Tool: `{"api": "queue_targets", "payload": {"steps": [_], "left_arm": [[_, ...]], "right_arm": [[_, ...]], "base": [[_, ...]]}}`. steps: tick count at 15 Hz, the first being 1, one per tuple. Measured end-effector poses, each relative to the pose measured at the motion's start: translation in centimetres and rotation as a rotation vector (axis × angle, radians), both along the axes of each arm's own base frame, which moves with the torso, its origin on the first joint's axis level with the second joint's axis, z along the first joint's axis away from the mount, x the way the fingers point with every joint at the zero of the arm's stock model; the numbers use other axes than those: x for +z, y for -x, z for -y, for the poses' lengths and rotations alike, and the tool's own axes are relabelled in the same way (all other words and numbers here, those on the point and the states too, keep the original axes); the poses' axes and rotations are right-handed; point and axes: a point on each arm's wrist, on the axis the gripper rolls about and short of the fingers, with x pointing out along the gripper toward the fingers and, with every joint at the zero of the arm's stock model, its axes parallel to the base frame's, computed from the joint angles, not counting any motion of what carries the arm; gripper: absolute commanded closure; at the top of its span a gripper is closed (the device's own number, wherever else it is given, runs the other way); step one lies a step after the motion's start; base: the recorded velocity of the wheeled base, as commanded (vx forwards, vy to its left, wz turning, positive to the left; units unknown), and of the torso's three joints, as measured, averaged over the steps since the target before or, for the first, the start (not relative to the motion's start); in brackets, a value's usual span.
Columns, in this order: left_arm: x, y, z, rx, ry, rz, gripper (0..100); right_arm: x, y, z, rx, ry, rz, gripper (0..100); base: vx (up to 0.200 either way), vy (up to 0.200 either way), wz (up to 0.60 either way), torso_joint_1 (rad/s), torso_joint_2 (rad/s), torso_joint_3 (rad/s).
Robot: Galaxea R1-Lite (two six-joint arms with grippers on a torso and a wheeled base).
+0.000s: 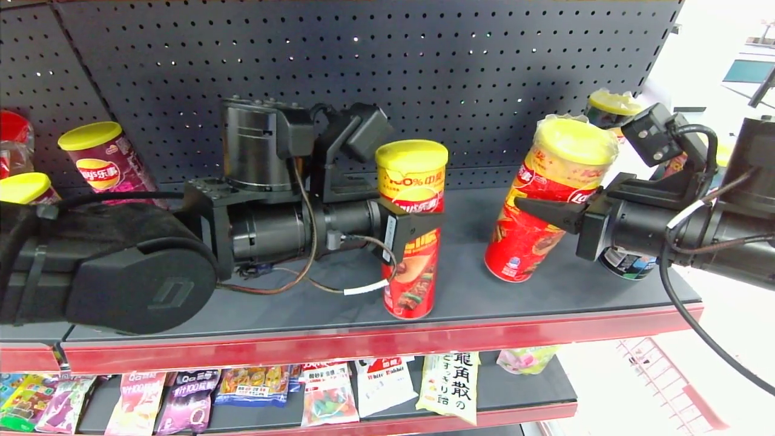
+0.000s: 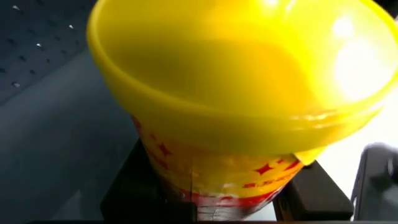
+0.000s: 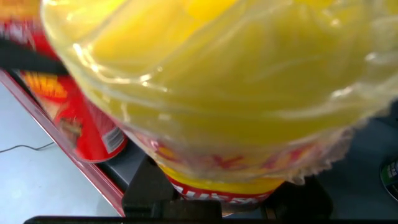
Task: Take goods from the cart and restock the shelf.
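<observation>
Pinching a red chip can (image 1: 413, 181) at mid-height, the left gripper (image 1: 418, 233) has its fingers pressed to the sides; the can stands upright, long axis vertical, near the shelf (image 1: 472, 300) front edge. Likewise the right gripper (image 1: 545, 215) clamps a second can (image 1: 563, 163), tilted, lid leaning right. Purple cans (image 1: 103, 160) stand far left; a yellow-lidded can (image 1: 611, 109) stands just behind the tilted one.

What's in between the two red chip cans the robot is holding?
Nothing: in the head view, only bare grey shelf lies between the left can and the tilted right can.
</observation>
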Motion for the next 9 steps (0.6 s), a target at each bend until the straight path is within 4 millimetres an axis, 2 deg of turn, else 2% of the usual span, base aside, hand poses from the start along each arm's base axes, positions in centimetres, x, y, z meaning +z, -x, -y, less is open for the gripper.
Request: {"api": "queue_targets", "payload": {"steps": [4, 9], "left_arm": [[0.1, -0.6, -0.2, 0.017, 0.004, 0.004, 100], [-1.2, -0.6, -0.1, 0.006, -0.032, 0.025, 100]], "right_arm": [[0.0, -0.1, 0.0, 0.001, 0.0, 0.0, 100], [0.0, -0.1, -0.1, 0.001, 0.0, -0.001, 100]], "base": [[0.0, 0.0, 0.0, 0.0, 0.0, 0.0], [0.0, 0.0, 0.0, 0.0, 0.0, 0.0]]}}
